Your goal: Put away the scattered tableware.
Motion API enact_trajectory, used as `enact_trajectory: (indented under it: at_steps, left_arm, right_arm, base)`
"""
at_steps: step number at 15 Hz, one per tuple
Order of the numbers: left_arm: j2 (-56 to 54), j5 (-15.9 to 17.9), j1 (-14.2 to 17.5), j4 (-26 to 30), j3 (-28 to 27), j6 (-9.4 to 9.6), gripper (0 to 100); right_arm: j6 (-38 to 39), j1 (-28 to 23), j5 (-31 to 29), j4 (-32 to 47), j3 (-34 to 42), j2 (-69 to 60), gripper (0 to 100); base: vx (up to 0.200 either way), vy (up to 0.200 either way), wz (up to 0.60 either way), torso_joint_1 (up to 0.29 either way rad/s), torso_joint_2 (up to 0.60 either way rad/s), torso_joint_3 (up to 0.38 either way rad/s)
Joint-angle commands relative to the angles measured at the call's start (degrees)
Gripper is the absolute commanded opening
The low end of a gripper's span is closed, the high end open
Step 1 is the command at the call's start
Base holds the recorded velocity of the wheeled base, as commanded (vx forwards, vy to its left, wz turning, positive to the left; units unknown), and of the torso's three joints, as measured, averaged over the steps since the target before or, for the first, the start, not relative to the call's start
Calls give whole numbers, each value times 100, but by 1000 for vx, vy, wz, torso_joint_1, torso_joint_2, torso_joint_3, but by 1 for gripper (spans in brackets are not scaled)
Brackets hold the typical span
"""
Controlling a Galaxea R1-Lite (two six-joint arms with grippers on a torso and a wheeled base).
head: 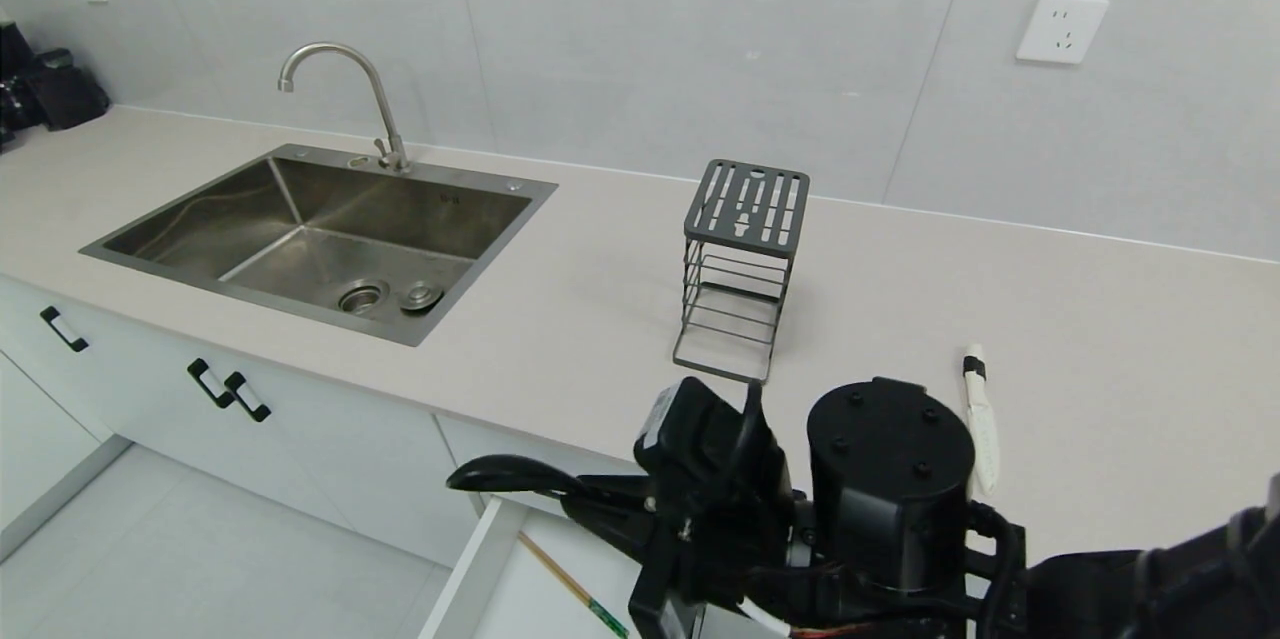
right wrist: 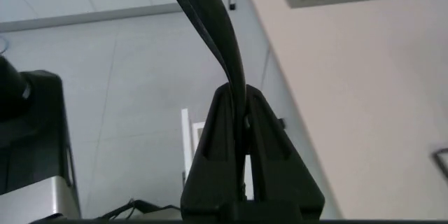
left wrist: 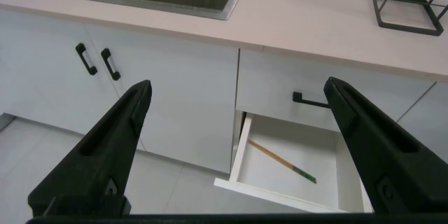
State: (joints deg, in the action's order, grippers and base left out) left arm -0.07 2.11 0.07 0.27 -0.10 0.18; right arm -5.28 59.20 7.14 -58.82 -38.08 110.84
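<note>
**Spoon in hand, one piece still out**

A black spoon, glossy and with a thin curved handle, is held clamped in the closed right tool over the open white drawer. A slim wooden chopstick (green-tipped) is already laid inside. A white, blade-shaped utensil is left on the matte counter, near the dark wire rack. The left tool is spread wide, empty.
</note>
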Motion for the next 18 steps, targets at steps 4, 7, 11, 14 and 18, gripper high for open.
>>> enact_trajectory:
  at_steps: [4, 7, 11, 14, 18]
  left_arm:
    - [7, 0, -7, -9, 1, -1, 100]
    - [7, 0, 1, 0, 1, 8, 100]
    - [7, 0, 1, 0, 1, 8, 100]
    - [7, 0, 1, 0, 1, -1, 100]
    - [7, 0, 1, 0, 1, 8, 100]
  right_arm:
    - [-676, 110, -205, -59, -32, 281, 0]
    - [-1045, 162, -319, -68, 64, 623, 0]
    - [-1494, 268, -319, -68, -120, 966, 0]
    - [-1467, 312, -292, -77, -208, 957, 0]
    - [-1458, 531, -257, 28, -815, 957, 0]
  base:
    - [0, 0, 0, 0, 0, 0]
    - [0, 0, 0, 0, 0, 0]
    - [0, 0, 0, 0, 0, 0]
    - [0, 0, 0, 0, 0, 0]
    - [0, 0, 0, 0, 0, 0]
